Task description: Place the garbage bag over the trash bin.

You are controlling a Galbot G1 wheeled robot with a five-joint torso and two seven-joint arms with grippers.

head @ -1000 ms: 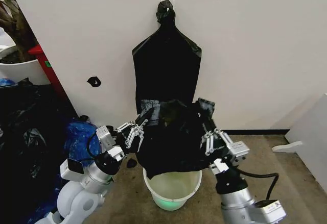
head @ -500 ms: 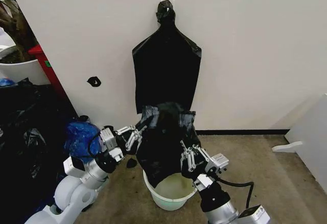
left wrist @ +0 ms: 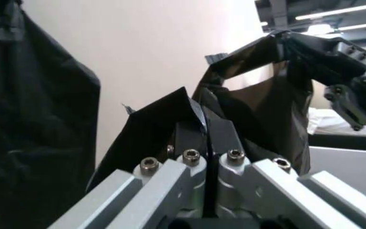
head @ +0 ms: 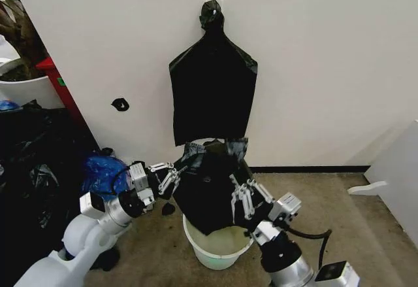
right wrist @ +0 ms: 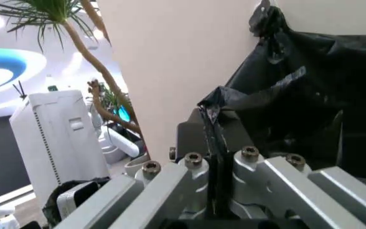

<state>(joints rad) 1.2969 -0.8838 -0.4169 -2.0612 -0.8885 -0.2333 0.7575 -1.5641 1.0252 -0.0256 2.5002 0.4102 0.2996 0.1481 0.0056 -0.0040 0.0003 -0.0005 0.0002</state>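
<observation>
The glossy black garbage bag [head: 208, 192] hangs bunched above the round white trash bin [head: 217, 251], its lower end dipping over the bin's far rim. My left gripper [head: 171, 175] is shut on the bag's left edge. My right gripper [head: 243, 199] is shut on its right edge, near the bin's right side. In the left wrist view my gripper [left wrist: 205, 133] pinches the black film [left wrist: 259, 109]. The right wrist view shows my right gripper [right wrist: 209, 129] clamped on a crumpled fold of the bag [right wrist: 297, 109].
A flat black bag with a knotted neck [head: 212, 91] hangs on the wall behind. A shiny blue bag [head: 104, 172] and dark bags [head: 32, 169] lie at the left. A white panel [head: 395, 176] stands at the right. Bare floor lies right of the bin.
The bag has bunched narrower as my right gripper came in leftward over the last second; since half a second ago it rose slightly. My left gripper moved down a little.
</observation>
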